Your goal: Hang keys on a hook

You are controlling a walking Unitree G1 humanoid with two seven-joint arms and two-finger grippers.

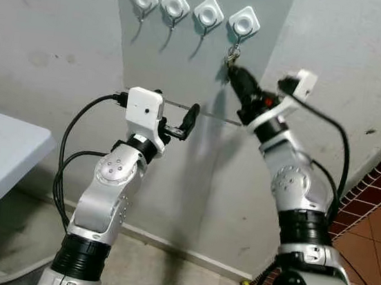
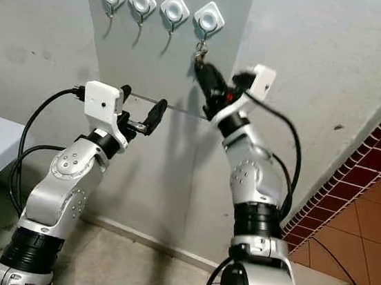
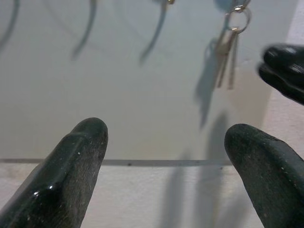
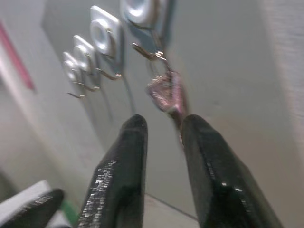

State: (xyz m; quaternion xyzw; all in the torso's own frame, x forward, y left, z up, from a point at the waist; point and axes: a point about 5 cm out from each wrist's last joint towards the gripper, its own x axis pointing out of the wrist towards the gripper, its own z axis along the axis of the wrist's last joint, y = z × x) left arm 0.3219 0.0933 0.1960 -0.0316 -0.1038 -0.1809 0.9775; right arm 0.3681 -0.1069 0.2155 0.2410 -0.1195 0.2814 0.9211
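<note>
The right gripper is raised to the grey wall panel, its black fingers parted by a narrow gap and nothing gripped between them. Just above and ahead of its fingertips the keys are seen hanging by their ring from the rightmost hook of a row of four white hooks; in the right wrist view the bunch is blurred. The other three hooks lie further off to the left of this gripper.

The left gripper is held lower and to the left of the right one, pointed at the same panel, its fingers spread wide and empty. The keys are seen up and to the right of it, well apart.
</note>
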